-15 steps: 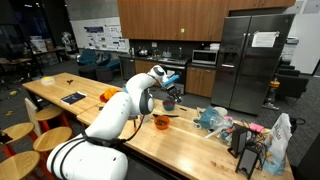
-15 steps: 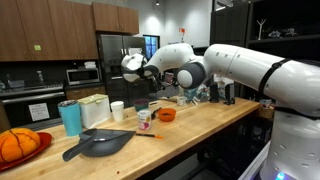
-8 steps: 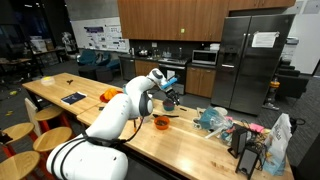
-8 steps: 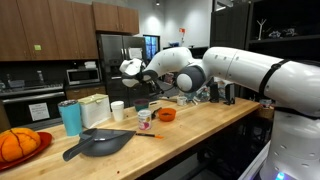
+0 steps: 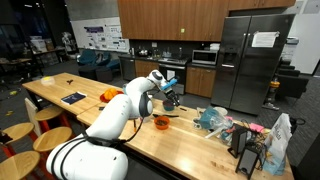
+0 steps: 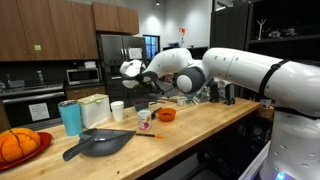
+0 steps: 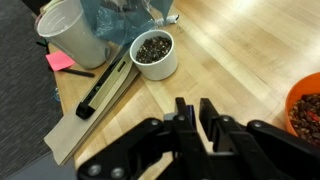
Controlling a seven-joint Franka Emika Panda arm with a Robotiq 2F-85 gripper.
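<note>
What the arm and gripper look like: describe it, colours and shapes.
The arm is white, built of smooth rounded glossy shells with dark bands at the joints. The gripper is black, with two slim fingers on angular linkages.

No legible text is showing in any view. In an exterior view, a white sheet (image 5: 264, 40) is hanging on the fridge (image 5: 240, 75) and posters (image 5: 100, 36) are lining the far wall, but their print is appearing too small to read.
</note>
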